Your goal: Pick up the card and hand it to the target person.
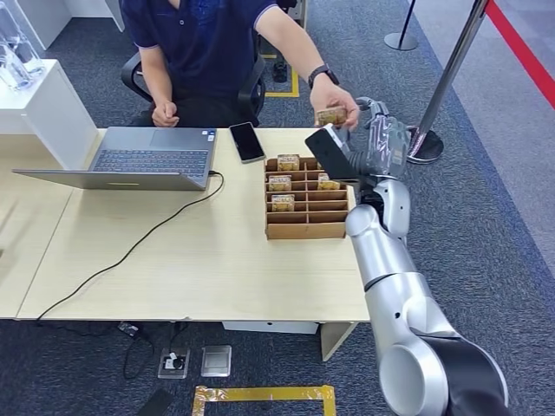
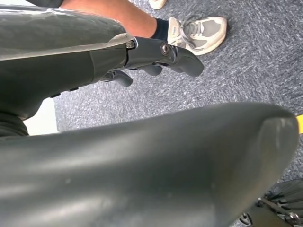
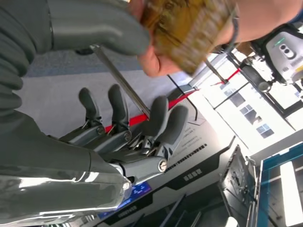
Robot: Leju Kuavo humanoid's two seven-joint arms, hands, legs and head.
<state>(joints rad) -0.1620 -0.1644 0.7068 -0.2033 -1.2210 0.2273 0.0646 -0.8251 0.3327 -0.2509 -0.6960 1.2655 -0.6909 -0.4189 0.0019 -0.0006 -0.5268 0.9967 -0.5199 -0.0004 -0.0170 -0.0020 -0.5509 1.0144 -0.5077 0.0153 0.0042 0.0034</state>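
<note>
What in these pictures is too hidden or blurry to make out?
- Print on the card: blurred in the right wrist view, partly covered by the person's hand.
- Right hand: the head view doesn't settle whether it touches the card.
- Left hand: its cover hides most of it.

Card [image 1: 330, 115]: gold-brown, dark mottled print; same tone on cards in box [image 1: 305, 230]. Box: plain brown cardboard. Desk [image 1: 216, 260]: pale wood grain. Laptop [image 1: 140, 158]: silver-grey, dark keys. Phone [image 1: 246, 141]: black, glossy. Cable [image 1: 131, 250]: black. Person's shirt [image 1: 203, 39]: navy; watch [image 1: 322, 74]: black. Right hand [image 1: 386, 139]: grey, darker fingers [image 3: 157, 118]; arm silver. Left hand [image 2: 157, 56]: dark grey. Carpet [image 1: 497, 225]: blue-grey fleck. Floor tape [image 1: 262, 394]: yellow. Shoe [image 2: 200, 30]: beige-grey, black sock. Barrier belt [image 1: 524, 43]: red.
</note>
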